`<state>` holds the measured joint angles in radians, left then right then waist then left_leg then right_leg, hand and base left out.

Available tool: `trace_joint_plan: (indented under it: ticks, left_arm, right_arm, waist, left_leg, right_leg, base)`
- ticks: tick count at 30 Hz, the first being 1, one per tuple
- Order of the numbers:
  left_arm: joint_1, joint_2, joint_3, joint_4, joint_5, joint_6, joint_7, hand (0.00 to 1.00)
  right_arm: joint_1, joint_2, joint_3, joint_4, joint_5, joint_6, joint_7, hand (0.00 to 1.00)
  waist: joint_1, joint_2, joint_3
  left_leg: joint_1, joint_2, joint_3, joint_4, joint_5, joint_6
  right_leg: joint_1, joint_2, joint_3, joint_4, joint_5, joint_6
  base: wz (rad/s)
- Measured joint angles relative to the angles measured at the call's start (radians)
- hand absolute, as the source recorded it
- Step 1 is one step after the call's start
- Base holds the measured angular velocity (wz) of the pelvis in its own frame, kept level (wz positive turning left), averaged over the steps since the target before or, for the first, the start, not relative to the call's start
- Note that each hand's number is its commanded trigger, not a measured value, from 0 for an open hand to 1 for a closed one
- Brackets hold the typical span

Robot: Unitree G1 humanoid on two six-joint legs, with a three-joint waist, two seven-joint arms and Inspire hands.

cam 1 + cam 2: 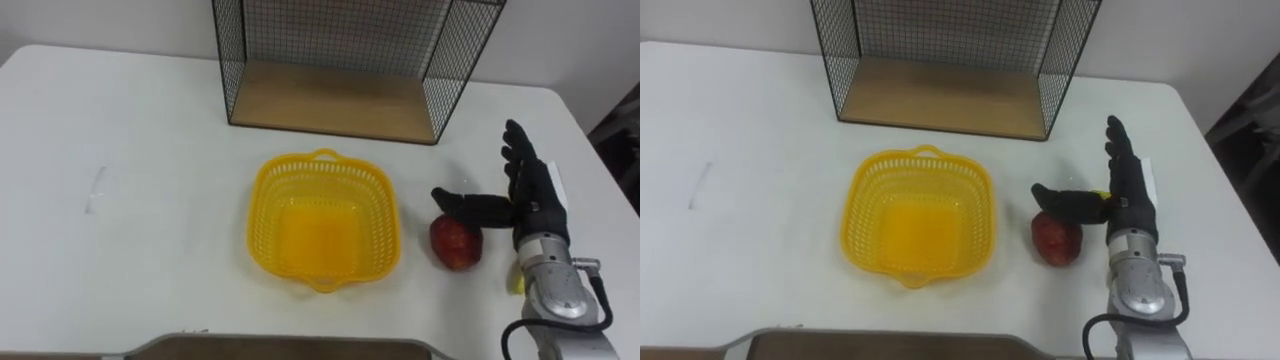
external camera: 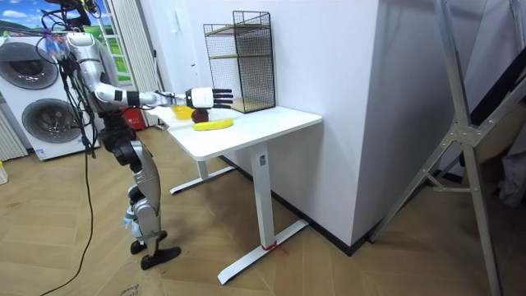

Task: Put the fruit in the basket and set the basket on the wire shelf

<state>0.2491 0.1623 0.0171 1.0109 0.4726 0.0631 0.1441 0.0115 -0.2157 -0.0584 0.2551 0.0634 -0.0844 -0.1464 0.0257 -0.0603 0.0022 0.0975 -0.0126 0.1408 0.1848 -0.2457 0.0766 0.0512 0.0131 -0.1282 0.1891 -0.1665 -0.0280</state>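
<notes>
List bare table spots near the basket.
Free: wide table stretch left of the basket, and the strip between basket and wire shelf. Crowded: right of the basket, apple beside the open right hand.

I work in a home-like test room: two washing machines [image 2: 37, 70] behind me, wood floor [image 2: 345, 267], white desk [image 2: 263, 125], a metal stand [image 2: 460, 136].

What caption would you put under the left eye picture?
Open right hand, thumb over a red fruit, beside the empty yellow basket; wire shelf behind.
</notes>
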Motion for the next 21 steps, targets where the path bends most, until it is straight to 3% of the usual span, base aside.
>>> trace_joint_plan:
  ticks: [6,9,12,16,18,21]
  left_arm:
    - [0.004,-0.001,-0.001,-0.010,0.000,0.001,-0.006,0.00]
    - [0.000,-0.004,-0.001,-0.010,0.000,0.001,-0.006,0.00]
    - [-0.004,-0.008,-0.001,-0.009,0.000,0.000,-0.001,0.00]
    - [-0.008,-0.015,-0.004,-0.010,0.000,-0.003,0.001,0.00]
    - [-0.008,-0.015,-0.010,-0.009,0.000,-0.004,0.002,0.00]
    - [-0.010,-0.014,-0.039,-0.009,-0.001,-0.003,0.006,0.00]
  right_arm:
    - [0.046,0.003,0.029,0.000,-0.011,0.000,0.030,0.00]
    - [0.069,0.027,0.039,0.009,-0.029,0.000,0.039,0.00]
    - [0.073,0.046,0.040,0.040,-0.039,-0.017,0.046,0.00]
    - [0.072,0.046,0.063,0.083,-0.046,-0.059,0.056,0.00]
    - [0.073,0.045,0.074,0.092,-0.051,-0.062,0.060,0.00]
    - [0.078,0.046,0.079,0.095,-0.065,-0.064,0.062,0.00]
  waist:
    - [0.000,0.014,-0.0057]
    - [-0.004,0.028,-0.0107]
    - [-0.010,0.039,-0.0097]
    - [-0.022,0.036,-0.0112]
    - [-0.024,0.028,-0.0143]
    - [-0.025,0.018,-0.0129]
  left_leg:
    - [0.001,0.000,-0.001,0.002,0.000,0.000]
    - [0.001,0.000,-0.001,0.002,0.000,0.000]
    - [0.002,0.000,-0.001,0.002,0.000,0.000]
    - [0.002,0.000,-0.001,0.001,0.000,0.000]
    - [0.001,0.000,-0.003,-0.002,0.000,0.000]
    - [0.001,0.000,-0.004,-0.004,0.000,0.000]
  right_leg:
    - [0.000,-0.001,-0.003,-0.004,0.000,0.000]
    - [-0.001,-0.002,-0.003,-0.003,0.000,0.001]
    - [-0.001,-0.002,-0.003,-0.003,0.000,0.001]
    - [0.000,0.000,0.003,-0.001,0.001,0.000]
    - [0.002,0.001,0.002,-0.001,0.001,0.000]
    - [0.004,0.001,0.005,-0.003,0.003,0.001]
  base:
    - [0.00]
    - [0.00]
    - [0.00]
    - [0.00]
    - [0.00]
    - [0.00]
